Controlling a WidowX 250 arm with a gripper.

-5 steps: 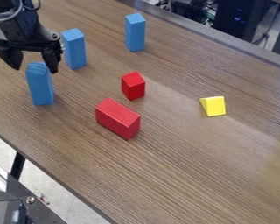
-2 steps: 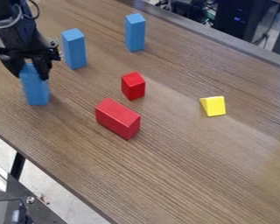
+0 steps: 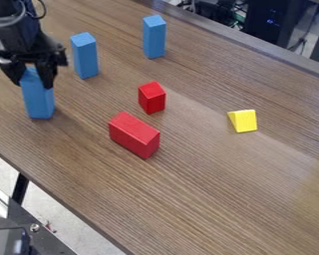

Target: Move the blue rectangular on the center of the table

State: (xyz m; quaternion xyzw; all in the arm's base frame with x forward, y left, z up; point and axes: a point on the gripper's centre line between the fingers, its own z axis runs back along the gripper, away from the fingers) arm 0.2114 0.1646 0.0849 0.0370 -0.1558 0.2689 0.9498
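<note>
By the pincer, closed to the block's width, a blue block is gripped near its top, almost upright, presumably for base-first placing. Beside the pincer, a second blue block is stood; farther out, the centre may be crowded by a red cube and a long red block

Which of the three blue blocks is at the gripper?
The blue block nearest the left edge; its top is between the gripper's fingers, the other two stand apart.

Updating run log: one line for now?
gripper | jaws: closed on leftmost blue block | lift: unclear | placed at center: no
</note>
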